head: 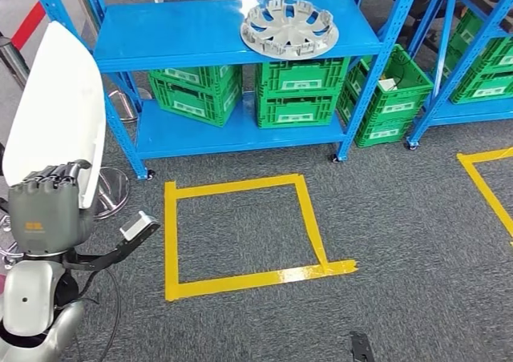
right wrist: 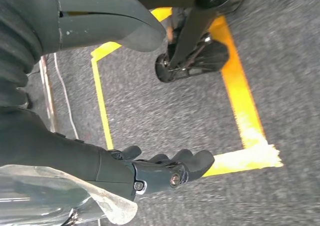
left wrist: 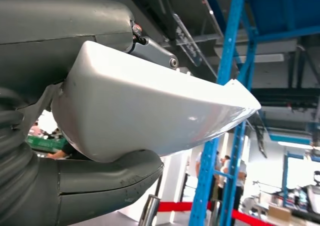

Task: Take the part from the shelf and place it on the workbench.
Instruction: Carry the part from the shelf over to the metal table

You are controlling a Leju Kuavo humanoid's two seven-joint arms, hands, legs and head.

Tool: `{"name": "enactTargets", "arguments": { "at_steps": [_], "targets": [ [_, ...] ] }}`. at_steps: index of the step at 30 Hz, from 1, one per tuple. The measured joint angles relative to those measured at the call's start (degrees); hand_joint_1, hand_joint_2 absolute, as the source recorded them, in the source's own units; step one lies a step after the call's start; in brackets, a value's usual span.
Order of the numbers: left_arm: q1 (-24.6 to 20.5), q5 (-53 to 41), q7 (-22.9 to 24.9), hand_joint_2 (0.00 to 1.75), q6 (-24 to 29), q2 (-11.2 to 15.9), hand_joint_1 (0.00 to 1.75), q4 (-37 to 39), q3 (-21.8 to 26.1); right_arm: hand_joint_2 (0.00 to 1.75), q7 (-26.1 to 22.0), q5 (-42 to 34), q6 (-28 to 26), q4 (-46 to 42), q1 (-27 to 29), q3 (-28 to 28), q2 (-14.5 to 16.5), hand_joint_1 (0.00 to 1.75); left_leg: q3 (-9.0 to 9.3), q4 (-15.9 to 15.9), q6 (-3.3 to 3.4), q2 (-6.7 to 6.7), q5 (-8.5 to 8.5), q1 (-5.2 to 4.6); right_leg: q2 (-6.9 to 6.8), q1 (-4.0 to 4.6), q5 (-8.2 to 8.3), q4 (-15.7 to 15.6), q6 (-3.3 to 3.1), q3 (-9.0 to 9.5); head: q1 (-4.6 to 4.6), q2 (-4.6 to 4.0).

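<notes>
white part [head: 58, 98] | held, left hand [head: 51, 206] | grey carpet [head: 393, 242] | blue shelf [head: 181, 38]

Lighting: bright, even, overhead; shadows soft beneath the blue steel shelving [head: 230, 38]. Glare: sheen on the glossy yellow floor tape [head: 260, 278]; highlights on the smooth white moulded panel [left wrist: 151, 111]. Left wrist background overexposed and defocused. Right wrist view: grey carpet [right wrist: 170, 111] slightly motion-blurred.

Open carpet [head: 387, 234] ahead; blue shelf [head: 230, 38] blocks beyond.
</notes>
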Motion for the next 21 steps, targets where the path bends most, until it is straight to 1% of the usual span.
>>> {"name": "enactTargets", "arguments": {
  "at_steps": [1,2,3,4,5,6,7,8,9,10,11,12,13,14,15,16,17,18,19,20,21],
  "targets": [
    [-0.1,0.0,-0.4,1.75,0.0,-0.2,1.75,0.1,0.0,1.75,0.0,0.2,0.1,-0.1,-0.1,0.0,-0.1,0.0,-0.7,0.1,-0.25,-0.02,0.61,-0.07,0.11,0.04,-0.13,-4.8,-0.21,3.83,0.02,0.0],
    [-0.2,0.0,-0.8,1.75,0.0,-0.5,1.75,0.2,0.0,1.75,0.1,0.4,0.3,-0.2,-0.2,-0.1,-0.1,0.0,-1.19,0.3,-0.53,-0.01,1.2,-0.13,0.21,0.1,-1.2,-9.5,-0.45,7.16,0.02,0.0],
    [-0.3,0.0,-1.3,1.75,0.0,-0.8,1.75,0.3,0.0,1.75,0.1,0.5,0.5,-0.3,-0.3,-0.2,-0.1,0.0,-1.5,0.3,-0.85,0.01,1.8,-0.15,0.32,0.22,-2.43,-13.0,-0.75,9.34,0.0,0.0],
    [-0.4,0.0,-1.8,1.75,0.0,-1.0,1.75,0.4,0.0,1.75,0.2,0.7,0.7,-0.4,-0.3,-0.3,-0.1,0.0,-1.72,0.2,-1.23,0.04,2.38,-0.13,0.34,0.38,-3.18,-15.1,-1.12,10.34,0.02,0.0],
    [-0.5,0.0,-2.1,1.75,0.0,-1.2,1.75,0.5,0.0,1.75,0.3,0.9,0.9,-0.4,-0.3,-0.3,-0.1,0.0,-1.91,0.1,-1.63,0.04,2.89,-0.02,0.29,0.4,-3.13,-15.5,-1.59,10.06,0.03,0.0],
    [-0.6,0.0,-2.3,1.75,0.0,-1.4,1.75,0.7,0.0,1.75,0.5,1.1,1.1,-0.4,-0.2,-0.4,-0.1,0.0,-2.13,0.1,-2.02,-0.01,2.71,0.11,0.16,0.41,-2.65,-15.4,-2.15,9.52,0.01,0.0],
    [-0.6,0.0,-2.5,1.75,0.0,-1.5,1.75,0.8,0.1,1.75,0.6,1.3,1.3,-0.4,-0.1,-0.4,-0.1,0.0,-2.46,1.0,-2.37,-0.06,1.47,0.19,0.0,0.37,-2.09,-15.5,-2.72,9.08,-0.06,0.0],
    [-0.6,0.0,-2.5,1.75,0.0,-1.6,1.75,0.9,0.1,1.75,0.7,1.4,1.4,-0.4,-0.1,-0.5,-0.1,0.0,-3.05,2.9,-2.66,-0.1,-0.79,0.26,-0.15,0.33,-1.45,-15.6,-3.18,8.56,-0.19,0.0],
    [-0.6,0.0,-2.5,1.75,0.0,-1.7,1.75,1.0,0.1,1.75,0.8,1.5,1.5,-0.4,0.0,-0.5,-0.1,0.0,-3.83,6.1,-2.89,-0.12,-3.73,0.31,-0.27,0.39,-0.89,-15.5,-3.49,8.03,-0.31,0.0],
    [-0.6,0.0,-2.5,1.75,-0.1,-1.7,1.75,1.2,0.2,1.75,0.8,1.5,1.5,-0.4,0.0,-0.6,-0.1,0.0,-4.68,10.0,-3.08,-0.12,-6.43,0.32,-0.31,0.47,-0.33,-15.4,-3.66,7.47,-0.39,0.0],
    [-0.6,0.0,-2.5,1.75,-0.1,-1.7,1.75,1.3,0.2,1.75,0.8,1.5,1.5,-0.4,0.0,-0.6,-0.1,0.0,-5.33,13.7,-3.22,-0.12,-8.04,0.34,-0.33,0.55,0.21,-15.2,-3.69,6.83,-0.41,0.0],
    [-0.6,0.0,-2.5,1.75,-0.1,-1.8,1.75,1.4,0.2,1.75,0.9,1.6,1.6,-0.4,0.1,-0.7,-0.1,0.0,-5.4,16.1,-3.27,-0.12,-8.33,0.33,-0.35,0.61,0.67,-14.9,-3.69,6.15,-0.41,0.0],
    [-0.6,0.0,-2.5,1.75,-0.1,-1.8,1.75,1.5,0.2,1.75,0.9,1.6,1.6,-0.4,0.1,-0.7,-0.1,0.0,-4.61,16.4,-3.22,-0.13,-7.48,0.32,-0.36,0.65,1.05,-14.5,-3.64,5.39,-0.41,0.0],
    [-0.6,0.0,-2.6,1.75,-0.1,-1.8,1.75,1.6,0.2,1.75,0.9,1.6,1.7,-0.4,0.1,-0.7,-0.1,0.0,-2.76,14.4,-3.04,-0.13,-6.05,0.29,-0.36,0.67,1.3,-14.1,-3.57,4.66,-0.42,0.0],
    [-0.7,0.0,-2.6,1.75,-0.1,-1.9,1.75,1.7,0.2,1.75,0.9,1.7,1.7,-0.4,0.1,-0.7,-0.1,0.0,-0.15,10.7,-2.72,-0.14,-4.85,0.23,-0.37,0.68,1.44,-13.6,-3.5,4.06,-0.43,0.0],
    [-0.7,0.0,-2.8,1.75,-0.1,-2.0,1.75,1.7,0.3,1.75,0.9,1.8,1.8,-0.4,0.1,-0.7,-0.1,0.0,2.52,6.7,-2.33,-0.14,-4.39,0.13,-0.38,0.76,1.56,-13.2,-3.37,3.51,-0.41,0.0],
    [-0.8,0.0,-3.0,1.75,-0.1,-2.2,1.75,1.8,0.3,1.75,1.0,1.9,1.9,-0.4,0.1,-0.7,-0.1,0.0,4.51,3.5,-1.98,-0.14,-4.4,0.01,-0.4,0.82,1.69,-12.9,-3.15,3.1,-0.4,0.0],
    [-0.9,0.0,-3.4,1.75,-0.1,-2.4,1.75,1.8,0.4,1.75,1.0,2.0,2.1,-0.4,0.1,-0.7,-0.1,0.0,5.57,1.5,-1.71,-0.14,-4.74,-0.11,-0.42,0.85,1.88,-12.7,-2.87,2.77,-0.39,0.0],
    [-0.9,0.0,-3.8,1.75,-0.1,-2.7,1.75,1.9,0.6,1.75,1.0,2.1,2.2,-0.4,0.1,-0.7,-0.1,0.0,5.76,0.9,-1.5,-0.15,-5.0,-0.22,-0.44,0.88,2.12,-12.6,-2.51,2.49,-0.37,0.0],
    [-0.9,0.0,-4.2,1.75,-0.2,-3.1,1.75,1.9,0.9,1.75,1.1,2.2,2.3,-0.4,0.1,-0.7,0.0,0.0,5.56,0.5,-1.22,-0.15,-4.81,-0.18,-0.46,0.9,2.39,-12.6,-2.13,2.35,-0.39,0.0],
    [-0.9,0.0,-4.6,1.75,-0.3,-3.5,1.75,1.9,1.2,1.75,1.2,2.3,2.4,-0.4,0.1,-0.8,0.0,0.0,5.43,0.2,-0.87,-0.11,-4.49,-0.07,-0.38,0.89,2.3,-12.5,-1.8,2.02,-0.36,0.0]
  ]
}}
